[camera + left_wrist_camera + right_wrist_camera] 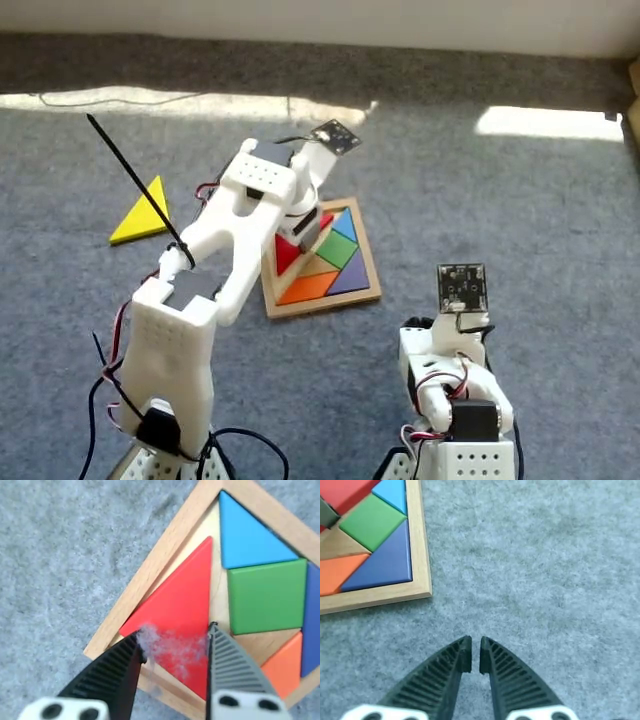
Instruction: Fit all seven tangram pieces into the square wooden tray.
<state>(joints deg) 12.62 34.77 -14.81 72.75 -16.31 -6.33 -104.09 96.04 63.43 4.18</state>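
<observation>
The left claw point(176, 636) is reaching over the square wooden tray point(165, 545) and closing around the red triangle point(175, 605) across one corner. One finger is sitting against the triangle's sloped edge by the tray's rim. The other is standing in the strip of bare wood between the red piece and its neighbours. A pale smudge is blurring the left wrist view between the fingers. The red triangle is lying inside the tray along one side of the frame.

A light blue triangle point(245, 535) is filling a corner of the tray, with a green square point(265, 597) touching it. A dark blue triangle point(382, 565) and an orange piece point(340, 572) are lying along the frame beyond the square.

The yellow triangle point(143, 215) is lying on the grey carpeted table point(500, 200), well apart from the tray, on the left arm's outer side. A black cable tie point(130, 179) is sticking out from that arm above it.

The right claw point(475, 652) is hanging over bare carpet near a tray corner, its fingers drawn almost together and gripping nothing.
</observation>
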